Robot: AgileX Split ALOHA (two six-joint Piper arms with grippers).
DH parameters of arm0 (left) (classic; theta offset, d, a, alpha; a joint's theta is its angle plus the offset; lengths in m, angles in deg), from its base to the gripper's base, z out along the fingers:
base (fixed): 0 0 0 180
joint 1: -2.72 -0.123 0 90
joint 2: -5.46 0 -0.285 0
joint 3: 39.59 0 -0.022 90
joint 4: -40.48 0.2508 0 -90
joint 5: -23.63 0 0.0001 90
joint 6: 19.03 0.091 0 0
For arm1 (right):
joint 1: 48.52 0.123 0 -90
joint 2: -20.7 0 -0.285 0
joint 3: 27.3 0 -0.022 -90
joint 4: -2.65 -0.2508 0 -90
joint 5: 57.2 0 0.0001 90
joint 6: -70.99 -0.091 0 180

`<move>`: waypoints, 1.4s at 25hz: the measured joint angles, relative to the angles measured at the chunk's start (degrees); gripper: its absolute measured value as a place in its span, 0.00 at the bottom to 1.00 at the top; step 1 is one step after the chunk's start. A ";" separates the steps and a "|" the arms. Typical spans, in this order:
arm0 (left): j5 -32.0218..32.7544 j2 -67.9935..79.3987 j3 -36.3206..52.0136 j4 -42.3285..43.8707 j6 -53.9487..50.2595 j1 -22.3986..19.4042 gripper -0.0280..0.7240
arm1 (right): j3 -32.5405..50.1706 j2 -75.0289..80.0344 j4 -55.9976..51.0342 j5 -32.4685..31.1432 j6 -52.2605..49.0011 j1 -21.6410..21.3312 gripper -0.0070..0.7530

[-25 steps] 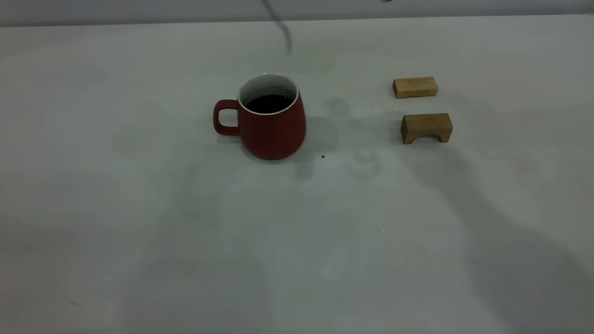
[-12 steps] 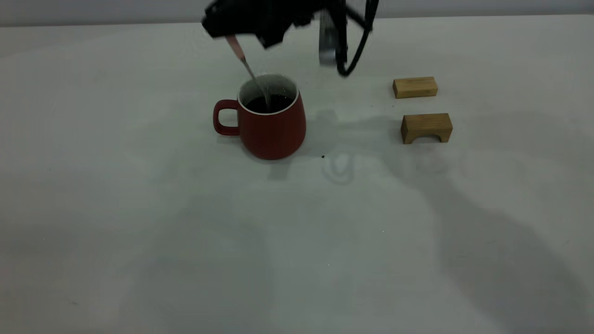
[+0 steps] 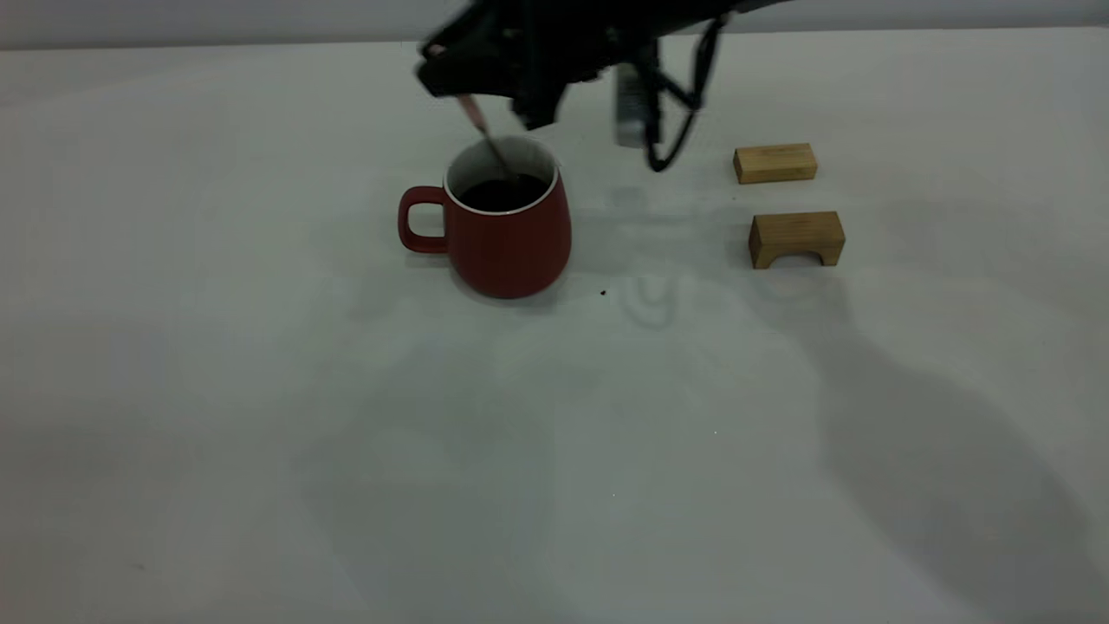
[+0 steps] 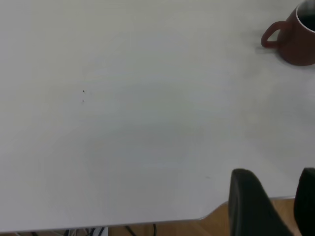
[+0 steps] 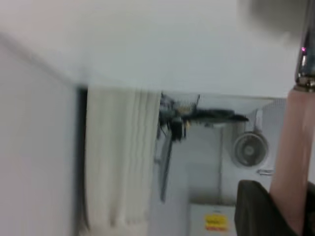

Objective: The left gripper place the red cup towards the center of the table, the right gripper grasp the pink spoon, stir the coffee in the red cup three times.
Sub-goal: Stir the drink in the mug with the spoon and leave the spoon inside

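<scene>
The red cup [image 3: 509, 234] stands upright near the table's [image 3: 260, 390] middle, handle to the left, with dark coffee [image 3: 502, 194] inside. My right gripper [image 3: 457, 80] hovers just above and behind the cup, shut on the pink spoon [image 3: 473, 112]. The spoon slants down, its grey neck dipping into the coffee. In the right wrist view the pink handle [image 5: 294, 157] runs between my right gripper's [image 5: 290, 201] fingers. My left gripper [image 4: 278, 206] is parked at the table's edge, far from the red cup [image 4: 298, 42], open and empty.
Two wooden blocks lie to the right of the cup: a flat one [image 3: 775, 163] and an arch-shaped one [image 3: 796, 238]. A black cable loop [image 3: 671, 121] hangs from the right arm between the cup and the blocks. A dark speck [image 3: 603, 293] lies beside the cup.
The right arm came down into view with the spoon and dipped it into the coffee. Since half a second ago the gripper and spoon have shifted right and lower. The cup has stayed put.
</scene>
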State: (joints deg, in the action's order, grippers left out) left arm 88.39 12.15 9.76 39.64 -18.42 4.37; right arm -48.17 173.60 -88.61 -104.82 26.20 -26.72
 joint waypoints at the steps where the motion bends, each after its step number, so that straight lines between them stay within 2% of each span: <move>1: 0.00 0.00 0.00 0.00 0.00 0.00 0.43 | 0.00 0.00 1.84 -0.52 -3.33 -0.48 0.20; 3: 0.00 0.00 0.00 0.00 0.00 0.00 0.43 | 0.00 0.00 3.80 -1.69 -9.51 -0.84 0.20; 6: 0.00 0.00 0.00 0.00 0.00 0.00 0.43 | 0.00 0.00 3.69 -2.37 -9.89 0.32 0.20; 9: 0.00 0.00 0.00 0.00 0.00 0.00 0.43 | -0.05 0.00 -1.06 -2.25 -0.50 1.79 0.20; 12: 0.00 0.00 0.00 0.00 0.00 0.00 0.43 | -0.11 0.07 -4.26 -2.02 9.67 1.66 0.20; 13: 0.00 0.00 0.00 0.00 0.00 0.00 0.43 | -0.11 0.07 -4.14 -1.88 10.35 1.29 0.20; 15: 0.00 0.00 0.00 0.00 0.00 0.00 0.43 | -0.11 0.13 -2.24 -1.92 7.84 0.28 0.20; 19: 0.00 0.00 0.00 0.00 0.00 0.00 0.43 | -0.11 0.36 3.99 -3.43 -5.75 -1.53 0.20; 23: 0.00 0.00 0.00 0.00 0.00 0.00 0.43 | -0.11 0.43 4.17 -3.95 -10.02 -0.09 0.20; 26: 0.00 0.00 0.00 0.00 0.00 0.00 0.43 | -0.11 0.45 0.83 -2.39 -3.33 1.81 0.20; 30: 0.00 0.00 0.00 0.00 0.00 0.00 0.43 | -0.11 0.45 -3.14 -1.36 11.24 2.07 0.20; 32: 0.00 0.00 0.00 0.00 0.00 0.00 0.43 | -0.11 0.45 -2.87 -1.31 12.58 1.26 0.20; 35: 0.00 0.00 0.00 0.00 0.00 0.00 0.43 | -0.11 0.45 1.20 -2.37 6.95 -0.64 0.20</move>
State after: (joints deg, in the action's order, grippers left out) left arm 88.39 12.15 9.76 39.64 -18.42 4.37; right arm -48.27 174.05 -87.41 -107.19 33.15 -27.36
